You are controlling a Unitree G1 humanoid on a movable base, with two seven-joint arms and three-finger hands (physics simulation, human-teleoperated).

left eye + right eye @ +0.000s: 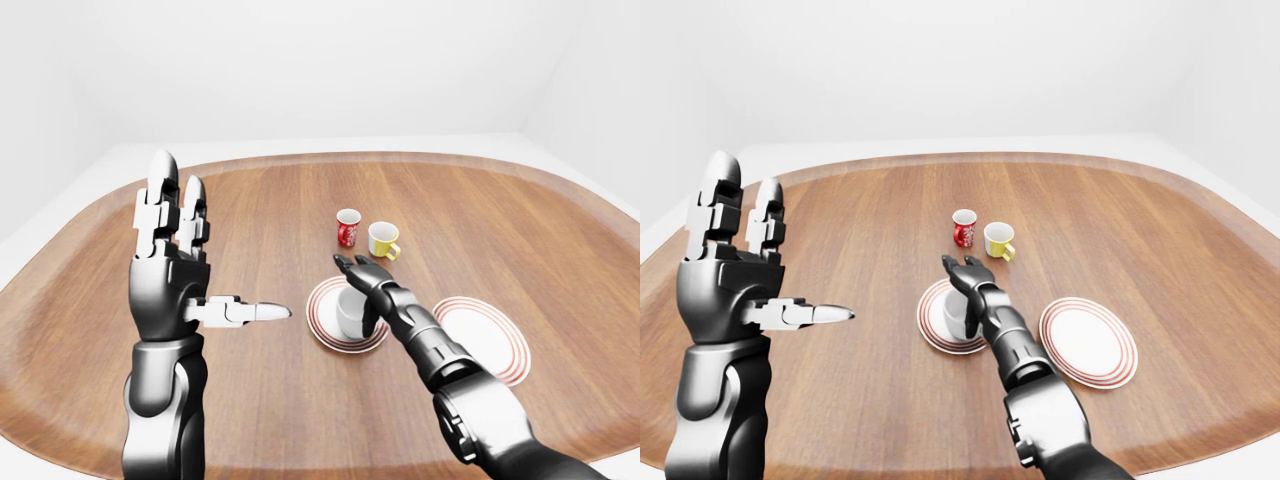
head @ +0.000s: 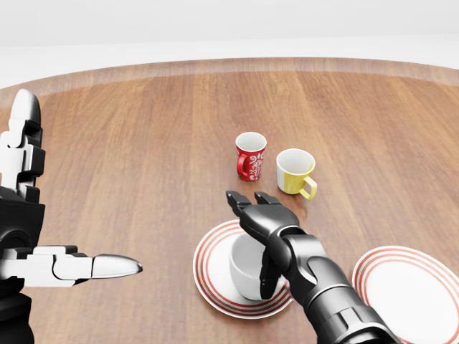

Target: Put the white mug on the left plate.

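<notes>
The white mug (image 2: 246,271) stands upright on the left plate (image 2: 209,285), a white plate with red rings. My right hand (image 2: 252,218) is over the mug's right side. Its fingers (image 2: 233,199) stretch out flat past the mug's rim and its thumb hangs down beside the mug's right wall. The hand is open and does not close round the mug. My left hand (image 1: 212,255) is raised at the left of the left-eye view, open and empty, with fingers up and thumb pointing right.
A second red-ringed plate (image 2: 410,288) lies to the right of the first. A red patterned mug (image 2: 250,155) and a yellow mug (image 2: 295,170) stand just above the left plate in the head view. The wooden table's edge (image 1: 60,250) curves round on both sides.
</notes>
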